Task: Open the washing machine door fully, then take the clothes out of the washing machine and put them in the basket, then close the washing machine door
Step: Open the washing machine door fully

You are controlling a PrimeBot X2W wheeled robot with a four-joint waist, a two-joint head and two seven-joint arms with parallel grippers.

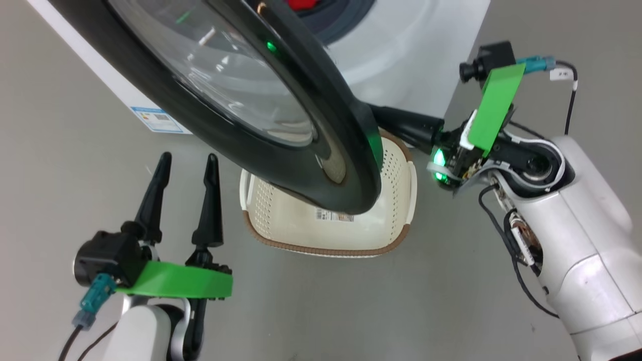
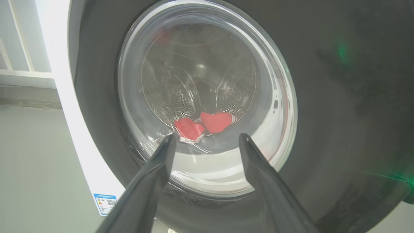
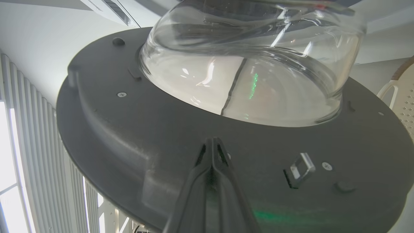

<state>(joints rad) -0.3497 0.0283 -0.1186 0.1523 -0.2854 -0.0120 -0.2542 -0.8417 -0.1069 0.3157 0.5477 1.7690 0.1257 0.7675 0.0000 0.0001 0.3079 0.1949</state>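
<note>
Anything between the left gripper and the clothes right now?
Yes: the washing machine door. The left gripper faces its outer side, and the clothes lie in the drum behind it.

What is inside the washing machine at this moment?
Red clothes lie low in the steel drum, seen through the door glass. The rest of the drum shows through the glass too.

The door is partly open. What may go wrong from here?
The right hand is shut, its tips only pressing the inner face of the door, so it may slip and the door swing back. The open left hand hangs before the door's outer face; a wider swing may strike it. The basket sits below the door's edge and might be knocked.
</note>
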